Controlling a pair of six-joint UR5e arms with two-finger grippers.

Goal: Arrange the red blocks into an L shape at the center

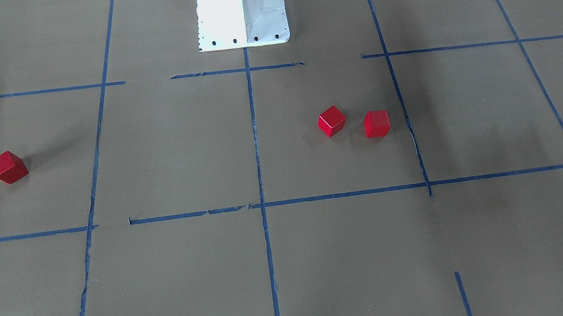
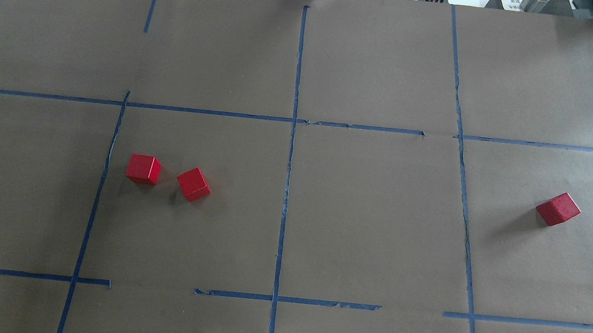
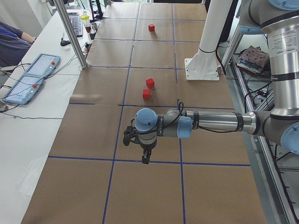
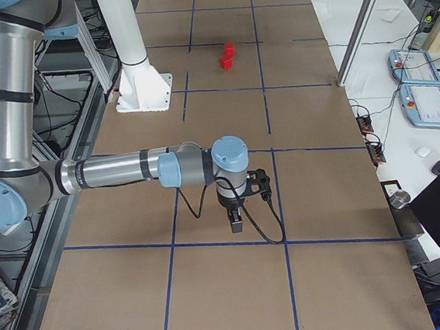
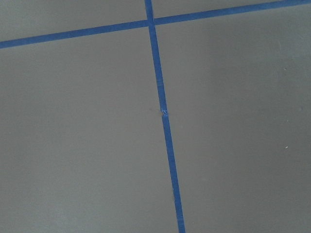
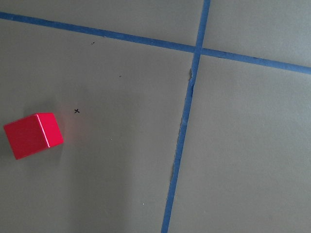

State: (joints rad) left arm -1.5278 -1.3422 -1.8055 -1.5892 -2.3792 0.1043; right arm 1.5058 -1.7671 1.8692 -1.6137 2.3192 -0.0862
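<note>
You see one red block [image 6: 33,135] sitting low on the left of the brown counter [image 6: 112,189], with a small black x mark [image 6: 76,111] just beside it. Two blue tape lines [image 6: 182,131] cross at upper right, well apart from the block.

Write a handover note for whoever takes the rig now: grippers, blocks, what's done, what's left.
Grippers: the left gripper and the right gripper show only in the side views, so I cannot tell whether they are open or shut. All three blocks lie loose, so neither holds one.
Blocks: one red block and a second red block sit in the left half of the centre square, close but apart, the second turned askew. The third red block lies outside it, in the next square on the robot's right.
Done: no L yet.
Left: bring the third in and set all three into an L.
</note>
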